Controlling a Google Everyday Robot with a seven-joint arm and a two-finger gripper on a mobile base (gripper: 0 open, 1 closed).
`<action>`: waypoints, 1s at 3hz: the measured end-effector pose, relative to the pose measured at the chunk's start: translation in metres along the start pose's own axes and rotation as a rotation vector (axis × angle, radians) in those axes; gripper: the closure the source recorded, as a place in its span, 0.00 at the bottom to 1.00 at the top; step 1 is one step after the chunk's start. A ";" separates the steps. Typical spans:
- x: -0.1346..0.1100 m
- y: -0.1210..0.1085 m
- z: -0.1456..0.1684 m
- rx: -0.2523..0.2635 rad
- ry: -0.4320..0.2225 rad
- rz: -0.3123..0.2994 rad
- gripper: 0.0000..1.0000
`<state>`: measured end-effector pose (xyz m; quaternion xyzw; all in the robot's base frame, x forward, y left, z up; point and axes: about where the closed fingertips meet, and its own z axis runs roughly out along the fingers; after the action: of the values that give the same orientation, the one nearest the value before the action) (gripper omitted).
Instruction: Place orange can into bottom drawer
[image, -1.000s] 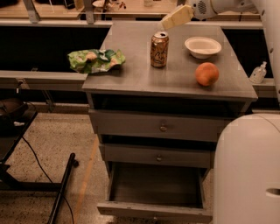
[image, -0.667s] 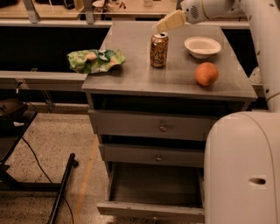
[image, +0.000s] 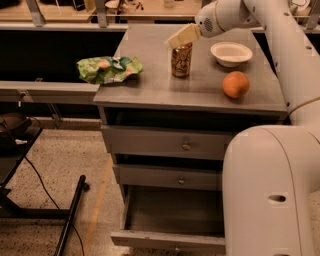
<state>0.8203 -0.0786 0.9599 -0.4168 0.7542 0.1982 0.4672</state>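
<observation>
The orange can (image: 181, 61) stands upright near the middle of the grey cabinet top (image: 150, 85). My gripper (image: 181, 37) hangs just above the can's silver top, reaching in from the right on the white arm (image: 280, 60). The bottom drawer (image: 170, 215) is pulled open below the two knobbed drawers, and its inside shows nothing in it.
A green crumpled chip bag (image: 107, 68) lies at the cabinet top's left edge. A white bowl (image: 231, 53) and a round orange fruit (image: 236, 84) sit to the right of the can. My white base (image: 270, 195) stands at the front right. A black stand (image: 67, 220) and a cable lie on the floor to the left.
My gripper has moved left and down, from above and right of the can to just over its top. The can and the drawer have not moved.
</observation>
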 end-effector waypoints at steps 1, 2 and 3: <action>0.015 0.004 0.014 -0.003 0.045 -0.007 0.00; 0.029 0.002 0.021 0.010 0.079 -0.006 0.17; 0.045 -0.002 0.023 0.008 0.087 0.013 0.41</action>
<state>0.8246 -0.0840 0.9099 -0.4182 0.7771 0.1798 0.4346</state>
